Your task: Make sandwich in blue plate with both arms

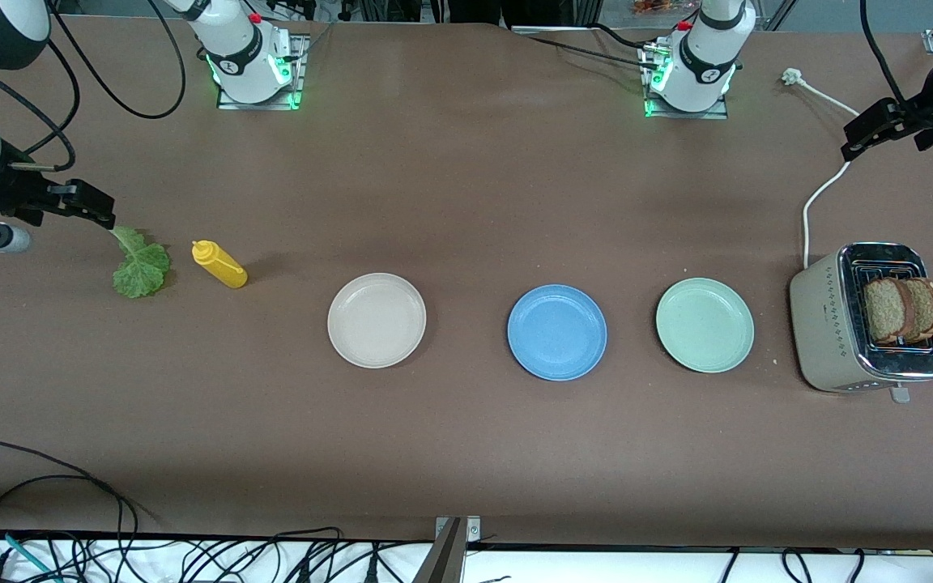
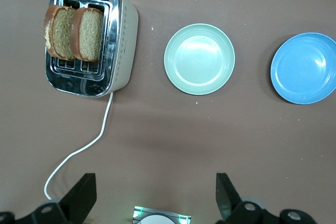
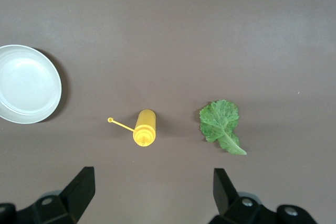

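Row nearest the front camera, mid-table: the blue plate (image 1: 556, 332) lies bare, between the cream plate (image 1: 377, 320) toward the right arm's end and the mint plate (image 1: 705, 325) toward the left arm's end. No plate carries food; assembly has not begun.

At the left arm's end edge of the table the toaster (image 1: 867, 318) holds two bread slices (image 1: 904, 309) upright in its slots, their upper halves exposed. Its white cord (image 1: 819, 194) runs away from the camera toward the table's top corner.

Slightly farther from the camera, toward the right arm's end, the yellow squeeze bottle (image 1: 219, 265) stands beside the lettuce leaf (image 1: 141, 267), the two apart.

Left gripper (image 2: 156, 199) hangs high, over the cord, fingers spread wide, holding nothing. Right gripper (image 3: 153, 195) hangs over the table's edge, high and clear of the lettuce stem, fingers likewise spread and empty.

Judgement: the step in hand is the first pickups. Recommended: the left gripper descends straight over one slice, pinching across its flat faces, and lifts vertically to clear the slot. The right gripper should take the lettuce by its stem, keeping clear of the bottle. Bread goes on the blue plate first.
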`<state>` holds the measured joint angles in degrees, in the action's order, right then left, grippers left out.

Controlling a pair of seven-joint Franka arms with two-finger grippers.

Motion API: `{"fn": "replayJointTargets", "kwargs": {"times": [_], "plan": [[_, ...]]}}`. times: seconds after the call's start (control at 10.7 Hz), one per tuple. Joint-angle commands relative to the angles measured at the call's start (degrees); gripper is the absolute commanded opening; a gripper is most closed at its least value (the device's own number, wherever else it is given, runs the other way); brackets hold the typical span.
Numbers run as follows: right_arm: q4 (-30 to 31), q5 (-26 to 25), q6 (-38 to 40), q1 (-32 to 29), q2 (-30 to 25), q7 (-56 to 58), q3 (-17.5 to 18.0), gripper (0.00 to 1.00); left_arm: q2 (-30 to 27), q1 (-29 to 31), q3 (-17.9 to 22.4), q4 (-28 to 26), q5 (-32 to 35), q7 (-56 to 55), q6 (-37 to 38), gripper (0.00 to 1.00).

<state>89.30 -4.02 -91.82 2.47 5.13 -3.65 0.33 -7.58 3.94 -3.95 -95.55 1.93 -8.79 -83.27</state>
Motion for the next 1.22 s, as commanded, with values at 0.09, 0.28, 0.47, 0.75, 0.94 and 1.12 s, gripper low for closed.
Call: {"fn": "replayJointTargets", "kwargs": {"times": [0.09,0.28,0.47,0.75,0.94,1.12], "plan": [[-0.6,0.2,-0.2,0.0,0.1,1.0,0.0,1.0,0.5,0.3,-0.4,1.1,1.1,-0.2,1.0,1.0],[-0.7,2.2,-0.3,0.3,0.6,0.1,0.4,1.0,0.6,0.3,-0.4,1.1,1.1,-0.2,1.0,1.0],[-0.7,2.6,-0.4,0.2,3.1,0.0,0.5,1.0,0.6,0.4,-0.4,1.1,1.1,-0.2,1.0,1.0],[-0.7,2.6,-0.4,0.4,4.5,0.0,0.5,1.0,0.6,0.3,-0.4,1.1,1.1,-0.2,1.0,1.0],[-0.6,2.6,0.0,1.0,5.0,-0.1,0.4,1.0,0.6,0.4,-0.4,1.1,1.2,-0.2,1.0,1.0],[-0.6,2.6,-0.1,1.0,5.2,-0.1,0.4,1.0,0.6,1.1,-0.3,1.0,1.1,-0.1,1.0,1.0]]}}
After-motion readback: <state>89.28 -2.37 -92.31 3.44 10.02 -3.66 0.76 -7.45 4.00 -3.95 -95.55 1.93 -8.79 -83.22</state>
